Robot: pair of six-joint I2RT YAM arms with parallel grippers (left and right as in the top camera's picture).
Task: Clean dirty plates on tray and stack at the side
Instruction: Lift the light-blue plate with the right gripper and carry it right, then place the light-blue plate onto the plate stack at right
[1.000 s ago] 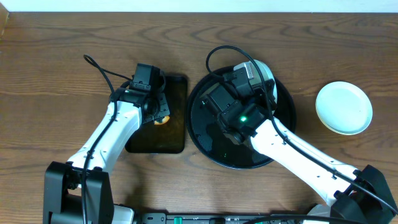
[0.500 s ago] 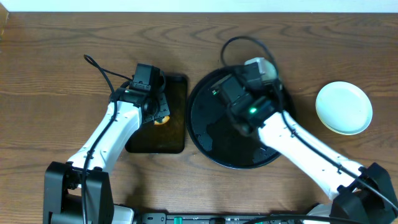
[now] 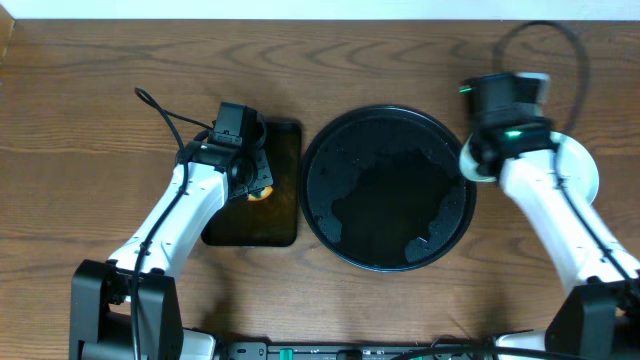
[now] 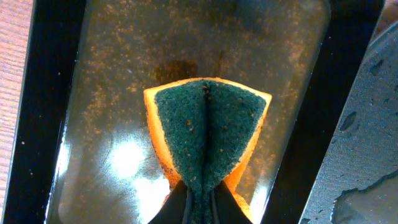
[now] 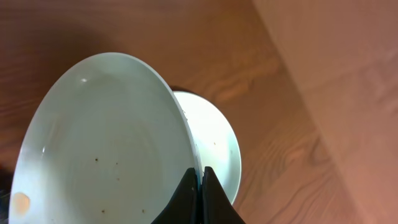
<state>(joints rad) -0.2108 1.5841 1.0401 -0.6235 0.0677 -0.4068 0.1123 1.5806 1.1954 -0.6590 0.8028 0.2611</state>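
The round black tray [image 3: 388,188] lies wet in the middle, with no plate on it. My right gripper [image 5: 200,177] is shut on the rim of a pale mint plate [image 5: 106,143], which hangs tilted with a few dark specks inside. Overhead, that held plate [image 3: 468,160] shows just past the tray's right rim, at my right gripper [image 3: 482,158]. Another pale plate [image 5: 214,146] rests on the table below it, seen overhead [image 3: 585,172] half hidden by the right arm. My left gripper [image 4: 200,199] is shut on a folded green-and-orange sponge [image 4: 205,130].
A smaller rectangular black tray [image 3: 280,215], wet and speckled with brown, lies left of the round one, with the left gripper [image 3: 252,182] over it. Bare wooden table surrounds both trays. A pale wall edge runs along the far side.
The right arm has swung right off the round tray, carrying the mint plate toward the plate at the side. The left arm and sponge have stayed still.
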